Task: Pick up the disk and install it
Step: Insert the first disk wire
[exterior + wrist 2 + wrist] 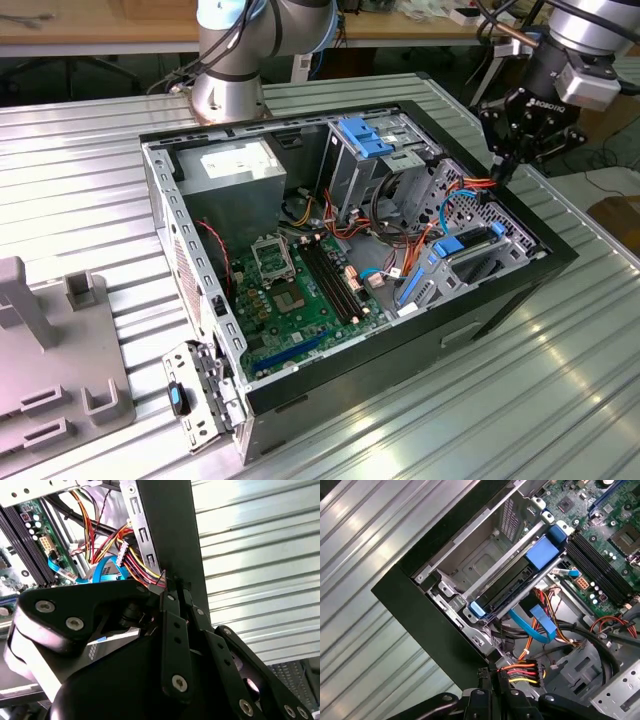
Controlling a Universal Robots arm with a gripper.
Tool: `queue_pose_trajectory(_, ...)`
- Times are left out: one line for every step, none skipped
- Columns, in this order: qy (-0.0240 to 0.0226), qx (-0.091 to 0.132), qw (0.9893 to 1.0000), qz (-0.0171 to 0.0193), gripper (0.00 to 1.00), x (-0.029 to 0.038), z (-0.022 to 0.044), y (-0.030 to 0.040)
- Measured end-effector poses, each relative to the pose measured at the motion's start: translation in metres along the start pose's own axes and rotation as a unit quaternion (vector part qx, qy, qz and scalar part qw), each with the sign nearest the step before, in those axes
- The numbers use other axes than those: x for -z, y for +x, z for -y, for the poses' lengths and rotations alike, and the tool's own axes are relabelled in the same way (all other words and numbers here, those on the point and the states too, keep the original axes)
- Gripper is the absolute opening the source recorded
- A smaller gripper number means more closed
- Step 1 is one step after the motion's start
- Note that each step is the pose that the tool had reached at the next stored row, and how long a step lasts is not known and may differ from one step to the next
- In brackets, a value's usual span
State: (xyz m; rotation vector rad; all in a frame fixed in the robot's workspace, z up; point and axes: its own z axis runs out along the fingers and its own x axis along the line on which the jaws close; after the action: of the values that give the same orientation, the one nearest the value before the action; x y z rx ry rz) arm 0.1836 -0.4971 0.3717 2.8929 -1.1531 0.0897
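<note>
The disk lies seated in the metal bay at the case's corner as a dark slab between rails, with a blue tab at its end. In the exterior view the disk sits low at the case's right side. My gripper hangs above the case's right rim, behind the bay. In both wrist views the gripper is shut, and a power connector with red, orange and yellow wires meets the fingertips. The connector's body is mostly hidden behind the fingers.
The open computer case lies on a ribbed metal table. A blue latch piece tops the bay and a flat blue cable loops beside it. The motherboard fills the middle. A grey slotted fixture stands at the exterior view's left.
</note>
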Motion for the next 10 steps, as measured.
queue_pose_trajectory(-0.0009,-0.014,0.9999,0.0001,0.16,0.0,0.0,0.0)
queue_pose_trajectory(-0.0014,-0.022,0.9997,0.0001,0.16,0.0,0.0,0.0)
queue_pose_trajectory(-0.0021,-0.032,0.9995,0.0001,0.16,0.0,0.0,0.0)
queue_pose_trajectory(-0.0025,-0.038,0.9993,0.0001,0.16,0.0,0.0,0.0)
queue_pose_trajectory(-0.0029,-0.046,0.999,0.0001,0.16,0.0,0.0,0.0)
queue_pose_trajectory(-0.0034,-0.054,0.9986,0.0002,0.16,0.0,0.0,0.0)
queue_pose_trajectory(-0.0038,-0.06,0.9982,0.0002,0.16,0.0,0.0,0.0)
queue_pose_trajectory(-0.0047,-0.074,0.9972,0.0002,0.16,0.0,0.0,0.0)
queue_pose_trajectory(-0.0058,-0.092,0.9958,0.0003,0.16,0.0,0.0,0.0)
queue_pose_trajectory(-0.0064,-0.102,0.9948,0.0003,0.16,0.0,0.0,-0.0001)
